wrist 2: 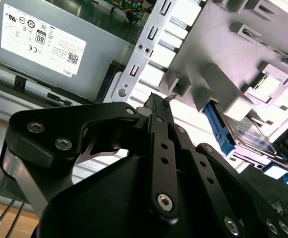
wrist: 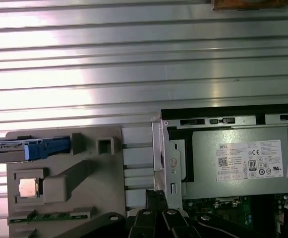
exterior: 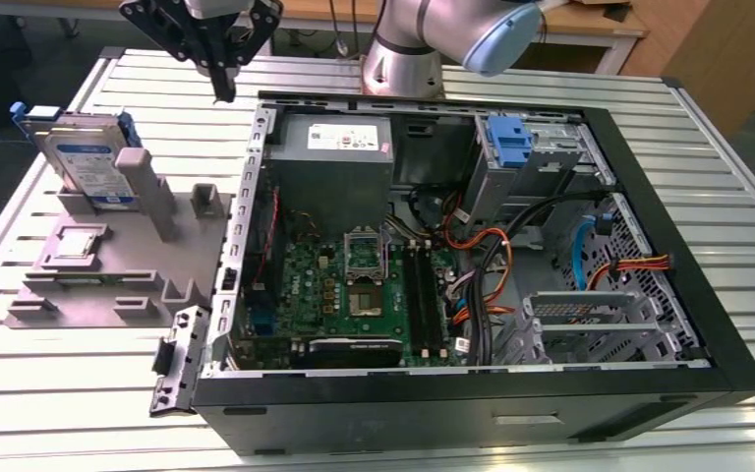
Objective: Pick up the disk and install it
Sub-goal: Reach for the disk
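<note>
One disk (exterior: 86, 157) stands on edge in a slot of the grey fixture (exterior: 95, 290), at the exterior view's left and outside the computer case (exterior: 483, 403). Its silver body and labelled face are framed by a blue carrier. The upright seating is judged to be deliberate, so that the upper edge is offered to a grasp from above. In the first wrist view the disk (wrist: 39, 148) is seen edge-on at the fixture's end. In the second wrist view its flat metal side (wrist 2: 248, 136) is seen behind a fixture post. It has not yet been picked up, and nothing is touching it.

The gripper (exterior: 224, 88) is held in the air near the disk but apart from it, over the gap between the fixture and the case's corner. Its fingers are pressed together with nothing between them, as is also shown in the second wrist view (wrist 2: 158, 99). They are pointed down at the surface (exterior: 63, 393), a slatted metal top on which both fixture and case are carried.

A processor chip (exterior: 74, 246) is laid in another recess of the fixture. The case lies on its side with the panel off, which is judged to leave its inside open from above for the install. Inside it, the power supply (exterior: 331, 147) is mounted nearest the gripper, with the motherboard (exterior: 351, 285) below it in the exterior view. A bare blue bracket (exterior: 509, 143) is seated in a bay towards the exterior view's right.
</note>
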`<state>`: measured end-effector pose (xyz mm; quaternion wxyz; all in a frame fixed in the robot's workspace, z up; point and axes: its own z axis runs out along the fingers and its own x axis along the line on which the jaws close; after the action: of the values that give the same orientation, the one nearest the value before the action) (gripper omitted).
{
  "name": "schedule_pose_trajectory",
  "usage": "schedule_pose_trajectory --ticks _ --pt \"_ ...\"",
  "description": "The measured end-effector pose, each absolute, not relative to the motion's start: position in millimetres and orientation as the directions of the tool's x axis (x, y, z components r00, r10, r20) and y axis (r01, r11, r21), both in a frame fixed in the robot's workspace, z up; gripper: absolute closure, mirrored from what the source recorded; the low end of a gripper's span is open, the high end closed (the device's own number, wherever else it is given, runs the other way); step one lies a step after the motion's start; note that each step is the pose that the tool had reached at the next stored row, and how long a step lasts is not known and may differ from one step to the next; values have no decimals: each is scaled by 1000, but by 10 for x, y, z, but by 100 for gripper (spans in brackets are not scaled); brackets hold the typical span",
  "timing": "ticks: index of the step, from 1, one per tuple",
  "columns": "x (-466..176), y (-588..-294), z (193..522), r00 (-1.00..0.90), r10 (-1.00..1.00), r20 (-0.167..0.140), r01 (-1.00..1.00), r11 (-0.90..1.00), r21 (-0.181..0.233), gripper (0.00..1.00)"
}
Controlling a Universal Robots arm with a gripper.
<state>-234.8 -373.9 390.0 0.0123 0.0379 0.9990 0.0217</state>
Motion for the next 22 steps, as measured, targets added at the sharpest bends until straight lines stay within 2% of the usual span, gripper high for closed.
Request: schedule_pose_trajectory --ticks 22 --pt "-2450 -3735 3898 -997 76 -23 75 996 44 90"
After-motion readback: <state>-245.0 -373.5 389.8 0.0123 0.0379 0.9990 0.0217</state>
